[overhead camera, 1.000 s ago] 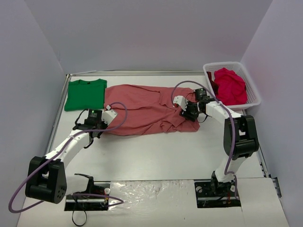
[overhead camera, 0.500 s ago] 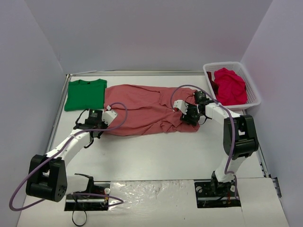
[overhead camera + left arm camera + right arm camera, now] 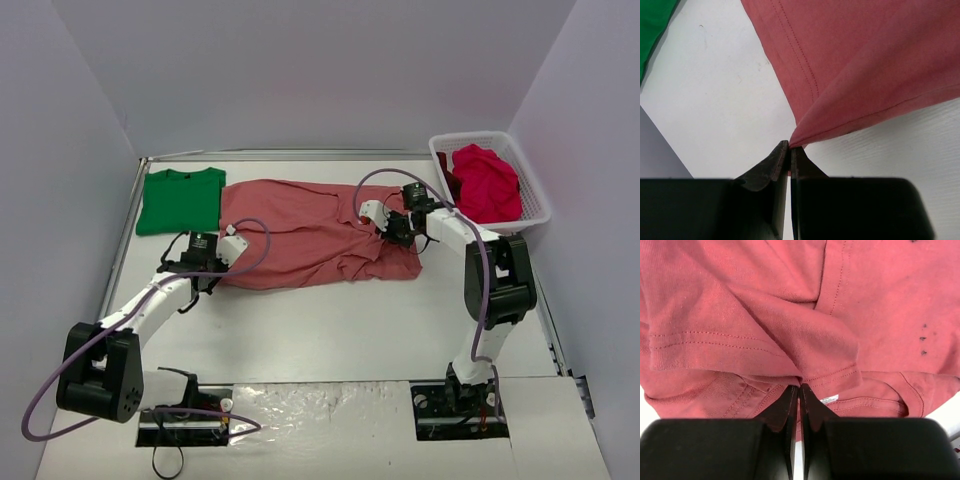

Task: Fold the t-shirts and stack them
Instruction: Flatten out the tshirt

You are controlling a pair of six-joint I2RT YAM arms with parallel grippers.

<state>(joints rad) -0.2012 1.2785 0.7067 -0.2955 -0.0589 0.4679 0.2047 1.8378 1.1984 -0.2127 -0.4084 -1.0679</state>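
Note:
The salmon-pink t-shirt (image 3: 300, 230) lies spread across the middle of the table, partly folded and wrinkled at its right end. My left gripper (image 3: 213, 262) is shut on the shirt's near-left hem corner (image 3: 790, 144). My right gripper (image 3: 392, 228) is shut on a fold of the shirt by the sleeve and collar (image 3: 800, 385). A folded green t-shirt (image 3: 180, 198) lies at the far left, its edge also in the left wrist view (image 3: 652, 30). Crimson-magenta t-shirts (image 3: 488, 182) are heaped in the basket.
A white lattice basket (image 3: 536, 196) stands at the far right against the wall. Grey walls close in the table on three sides. The white table (image 3: 330, 320) shows bare between the shirt and the arm bases.
My right gripper has shifted slightly over the shirt and just closed on the fold. My left gripper has hardly moved.

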